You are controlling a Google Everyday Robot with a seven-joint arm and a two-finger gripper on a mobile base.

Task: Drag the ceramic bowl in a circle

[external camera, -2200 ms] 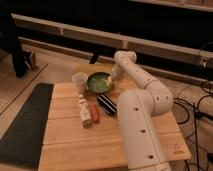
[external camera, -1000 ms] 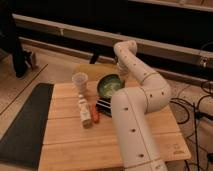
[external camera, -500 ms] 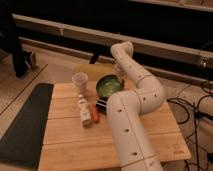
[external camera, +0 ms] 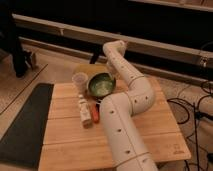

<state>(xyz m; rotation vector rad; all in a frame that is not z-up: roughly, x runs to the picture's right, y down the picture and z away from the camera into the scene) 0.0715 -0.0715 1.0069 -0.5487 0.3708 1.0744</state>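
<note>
The ceramic bowl (external camera: 101, 85) is glossy green with a paler inside. It is held up over the far middle of the wooden table (external camera: 65, 145) and looks tipped a little toward the camera. The white arm rises from the front, bends over at the back and comes down at the bowl's far right rim. The gripper (external camera: 112, 75) is at that rim, mostly hidden by the arm's own links.
A small whitish cup (external camera: 79, 80) stands just left of the bowl. A white bottle (external camera: 84, 111) and an orange-red item (external camera: 95, 113) lie in front of the bowl. A yellow object (external camera: 89, 69) lies behind it. A dark mat (external camera: 22, 125) is left of the table.
The bowl went right from its first spot, and over the last half second has moved back a little to the left with the gripper. The arm's upper links swung left too.
</note>
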